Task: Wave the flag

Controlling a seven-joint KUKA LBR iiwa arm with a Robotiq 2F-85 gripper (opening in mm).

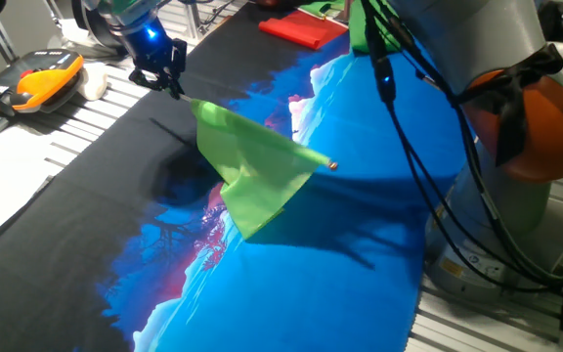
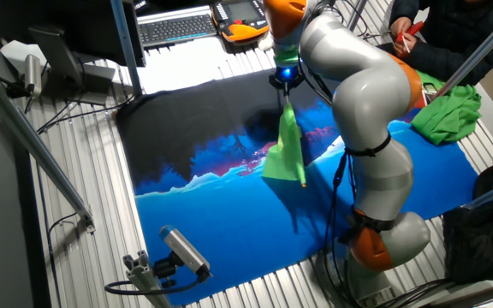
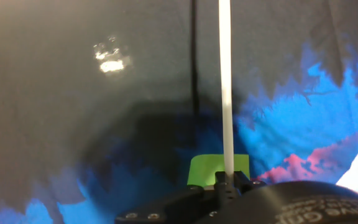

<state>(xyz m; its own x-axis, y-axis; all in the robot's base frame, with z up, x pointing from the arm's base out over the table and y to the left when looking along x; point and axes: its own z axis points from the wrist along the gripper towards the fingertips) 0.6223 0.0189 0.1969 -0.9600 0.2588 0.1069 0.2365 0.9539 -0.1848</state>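
Note:
My gripper (image 1: 171, 82) is shut on the slim white stick of the flag (image 1: 252, 171) and holds it above the black and blue printed mat (image 1: 291, 284). The lime-green fabric hangs down from the stick, which slants away from the gripper to its tiny gold knob (image 1: 333, 165). In the other fixed view the flag (image 2: 285, 152) hangs below the gripper (image 2: 284, 81) over the mat's middle. In the hand view the white stick (image 3: 225, 93) runs straight up from the gripper (image 3: 226, 182), with a bit of green fabric (image 3: 205, 169) beside it.
A red folded cloth (image 1: 301, 29) lies at the mat's far edge. A bunched darker-green cloth (image 2: 448, 111) lies beside the arm. An orange and black pendant (image 1: 35, 80) and a keyboard (image 2: 178, 27) lie off the mat. A camera on a stand (image 2: 182, 250) is near the front.

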